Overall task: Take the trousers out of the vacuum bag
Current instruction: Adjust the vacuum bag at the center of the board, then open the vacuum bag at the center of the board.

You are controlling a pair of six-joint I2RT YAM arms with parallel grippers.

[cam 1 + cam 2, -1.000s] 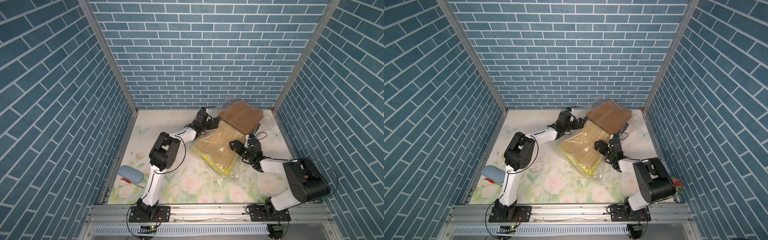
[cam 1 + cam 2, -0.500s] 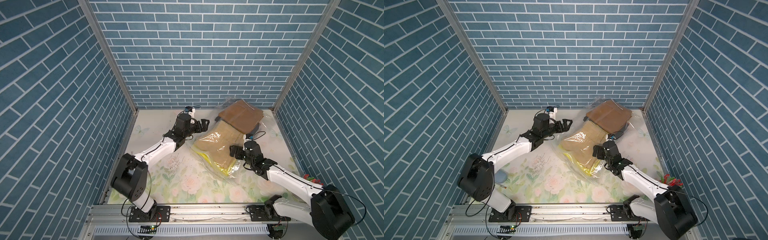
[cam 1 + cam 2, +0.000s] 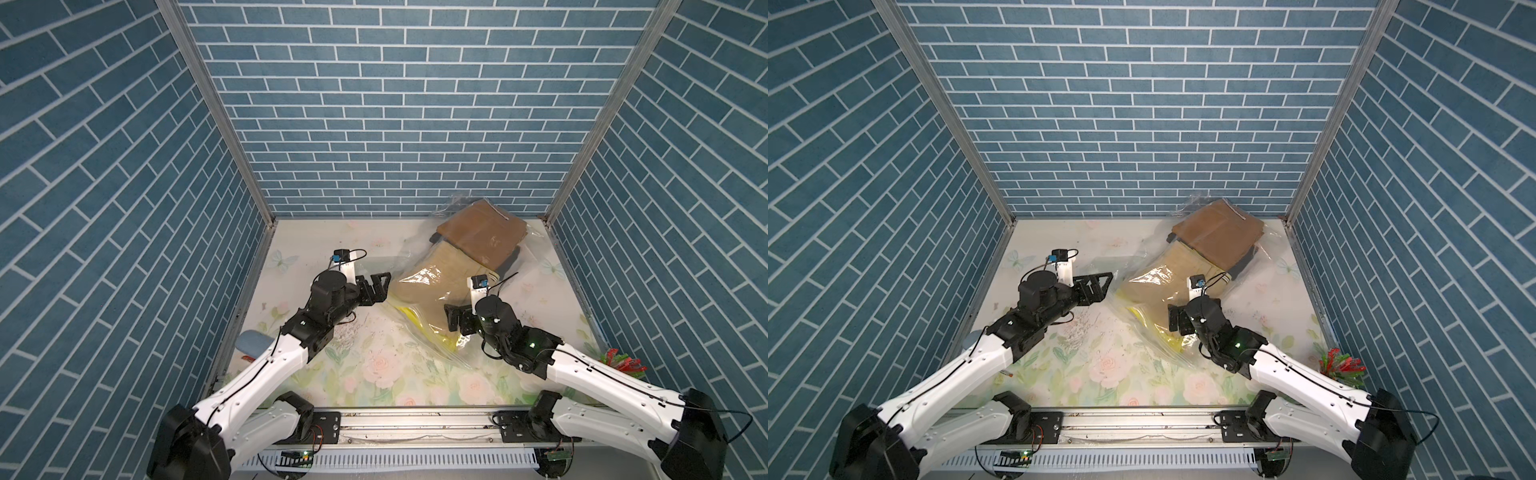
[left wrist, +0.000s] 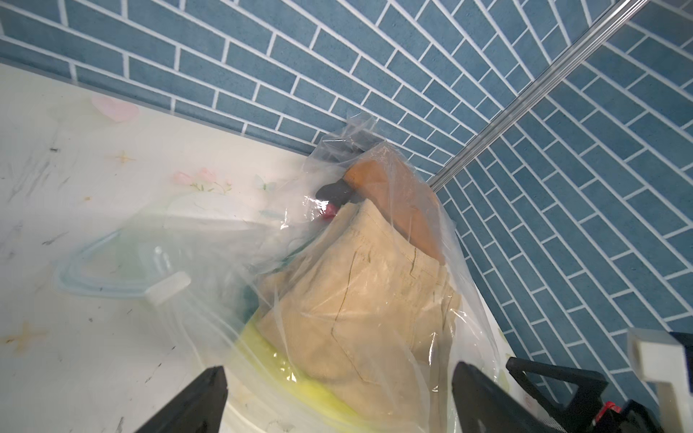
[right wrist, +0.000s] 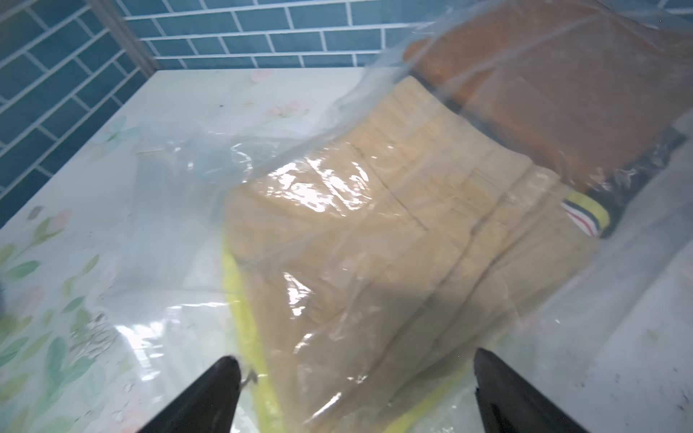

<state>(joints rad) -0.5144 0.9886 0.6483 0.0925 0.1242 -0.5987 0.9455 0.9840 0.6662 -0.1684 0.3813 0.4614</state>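
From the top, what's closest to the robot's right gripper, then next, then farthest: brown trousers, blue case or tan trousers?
From the right gripper:
1. Tan trousers, right in front of it.
2. Brown trousers, farther back.
3. Blue case, far over on the left side.

Robotics lab test cell, not domestic premises. Blue brick-pattern wall panels (image 3: 374,104) joined by aluminium corner posts (image 3: 218,112) enclose a floral-print tabletop (image 3: 353,241) on three sides. A bolted metal rail (image 3: 415,424) and an exposed circuit board (image 3: 297,457) with loose wiring run along the front edge.
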